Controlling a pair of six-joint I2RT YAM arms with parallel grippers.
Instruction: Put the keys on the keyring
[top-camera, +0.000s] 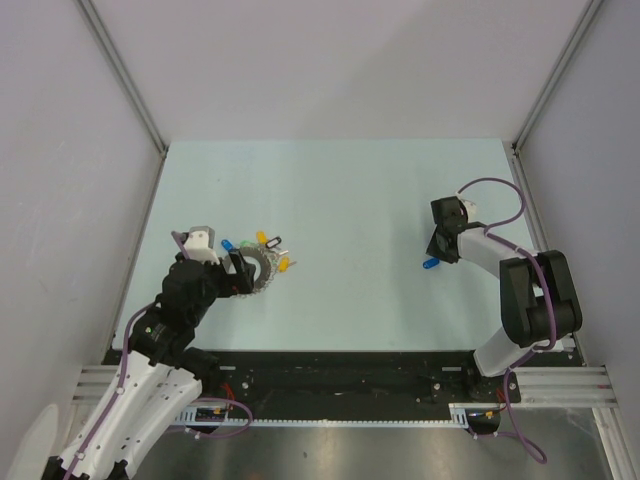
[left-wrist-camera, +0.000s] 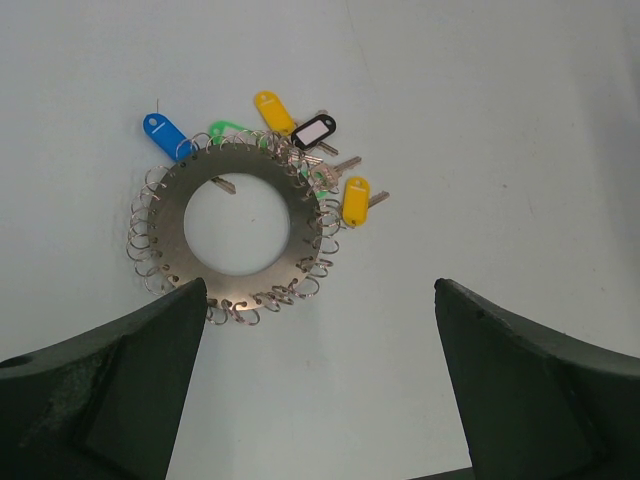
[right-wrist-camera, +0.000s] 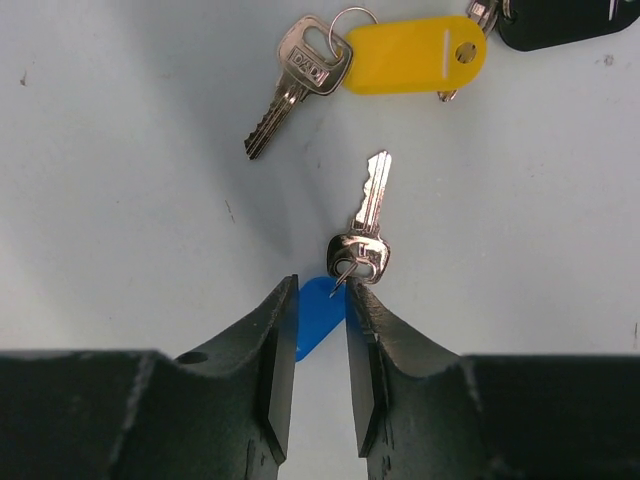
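Observation:
The keyring is a grey metal disc with small wire loops round its edge, lying flat on the table; it also shows in the top view. Keys with blue, green, yellow, black and yellow tags sit along its far edge. My left gripper is open and empty, just near of the keyring. My right gripper is closing on the blue tag of a silver key, far right of the keyring.
In the right wrist view a loose silver key with a yellow tag and a black tag lie on the table just beyond the blue-tagged key. Grey walls enclose the pale table on three sides.

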